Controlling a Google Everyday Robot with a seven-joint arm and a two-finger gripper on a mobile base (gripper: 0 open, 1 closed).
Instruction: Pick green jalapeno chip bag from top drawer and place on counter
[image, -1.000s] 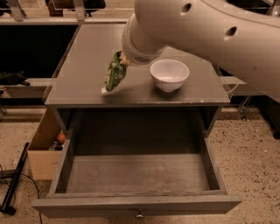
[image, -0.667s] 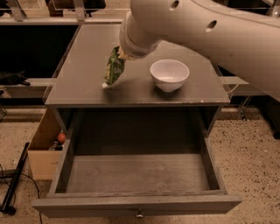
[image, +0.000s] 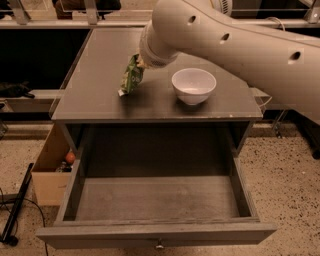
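Observation:
The green jalapeno chip bag (image: 132, 75) hangs upright from my gripper (image: 139, 61) over the left middle of the counter (image: 100, 60). Its whitish lower end is at or just above the counter surface. The gripper is shut on the bag's top end and is mostly hidden behind the thick white wrist of my arm (image: 225, 37), which reaches in from the upper right. The top drawer (image: 155, 200) is pulled fully open below the counter's front edge, with nothing in it. Its metal knob (image: 159, 245) shows at the bottom edge.
A white bowl (image: 194, 85) stands on the counter to the right of the bag. A brown cardboard box (image: 50, 175) with small items in it sits on the floor at the cabinet's left. A dark cable and pole (image: 15, 210) lie at the far left.
The bag and gripper have moved slightly toward the back of the counter. The bowl and drawer have not moved.

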